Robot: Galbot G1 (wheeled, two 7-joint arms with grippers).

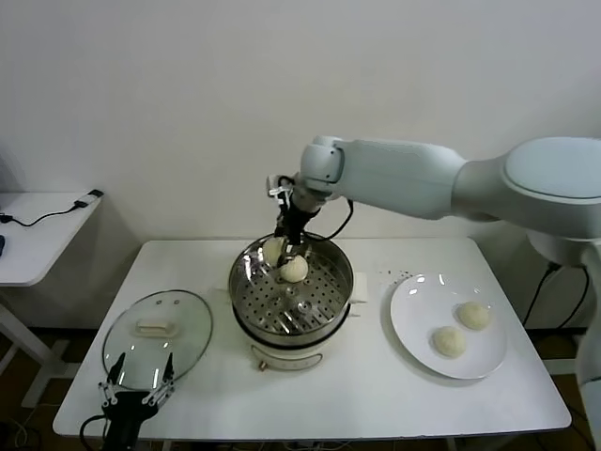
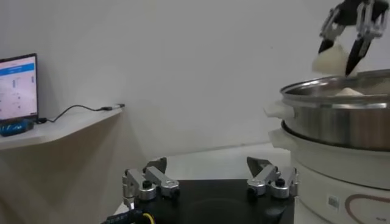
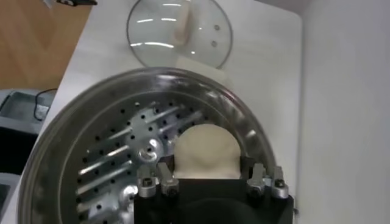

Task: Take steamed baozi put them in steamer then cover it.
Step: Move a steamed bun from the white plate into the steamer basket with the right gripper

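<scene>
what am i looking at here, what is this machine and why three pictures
It is a two-armed robot seen by three cameras: one on its head, one on each wrist. On the white table sit a steel steamer, a glass lid and a white plate with two buns. The right gripper hangs over the steamer's far side with its jaws shut on a bun; another bun already lies inside. The left gripper waits open near the lid at the table's front edge.

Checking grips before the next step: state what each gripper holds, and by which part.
The right gripper is shut on a steamed baozi, pinched across its sides, over the steamer. The left gripper is open and holds nothing.
</scene>
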